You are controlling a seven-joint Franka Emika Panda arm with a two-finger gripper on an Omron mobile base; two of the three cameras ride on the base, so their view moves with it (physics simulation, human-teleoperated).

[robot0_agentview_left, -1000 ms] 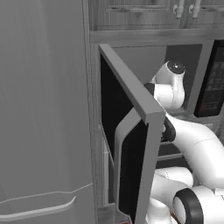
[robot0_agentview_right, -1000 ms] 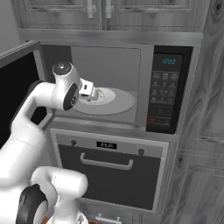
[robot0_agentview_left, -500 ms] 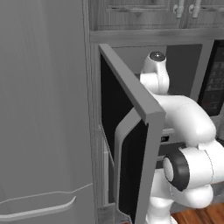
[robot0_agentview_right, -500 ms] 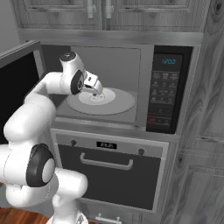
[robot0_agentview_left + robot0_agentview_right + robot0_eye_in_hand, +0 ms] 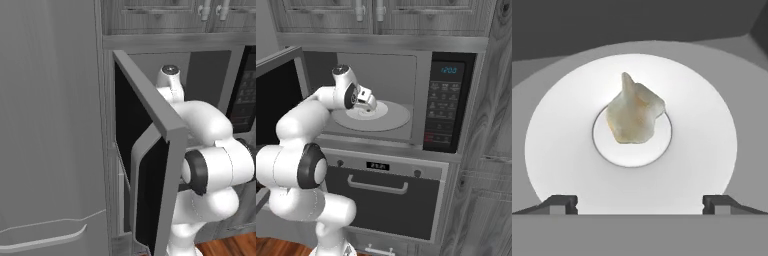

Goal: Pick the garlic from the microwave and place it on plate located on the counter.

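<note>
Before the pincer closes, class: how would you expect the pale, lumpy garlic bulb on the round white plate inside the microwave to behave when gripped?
The pale, lumpy garlic bulb looks small, so probably light. Its uneven, pointed shape suggests it may twist or slip between the dark fingertips. Lying loose on the smooth round white plate, it could skid or roll if nudged.

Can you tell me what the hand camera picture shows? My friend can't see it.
A pale, lumpy garlic sits in the middle of a round white plate inside the grey microwave. The gripper is open, its two dark fingertips low in the picture, spread wide, not touching the garlic.
</note>
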